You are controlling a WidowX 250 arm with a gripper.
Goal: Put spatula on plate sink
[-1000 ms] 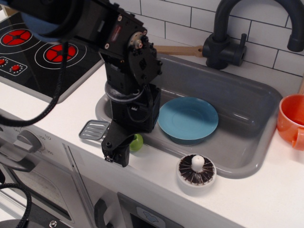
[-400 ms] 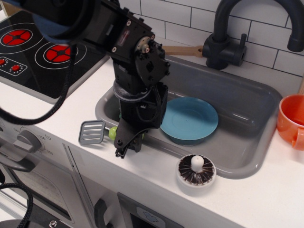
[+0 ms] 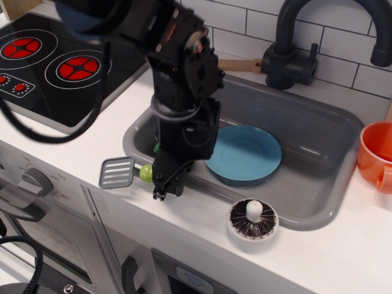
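The spatula lies on the counter at the sink's front left rim, its grey slotted head (image 3: 116, 173) pointing left and a bit of its lime-green handle (image 3: 146, 173) showing. My gripper (image 3: 167, 182) is down over the handle's right part and hides it; the fingers look closed on it. The teal-blue plate (image 3: 245, 153) lies flat in the grey sink (image 3: 306, 125), just right of the gripper and partly behind the arm. The black faucet (image 3: 294, 55) stands at the sink's back.
A white dish with a dark ribbed centre (image 3: 253, 220) sits on the front rim. An orange cup (image 3: 375, 156) stands at the right edge. A wooden spoon (image 3: 237, 65) lies behind the sink. The stove top (image 3: 55, 67) is at the left.
My gripper moved right and back along the spatula's handle, from near the head to the far part of the handle. The spatula's head shifted slightly left.
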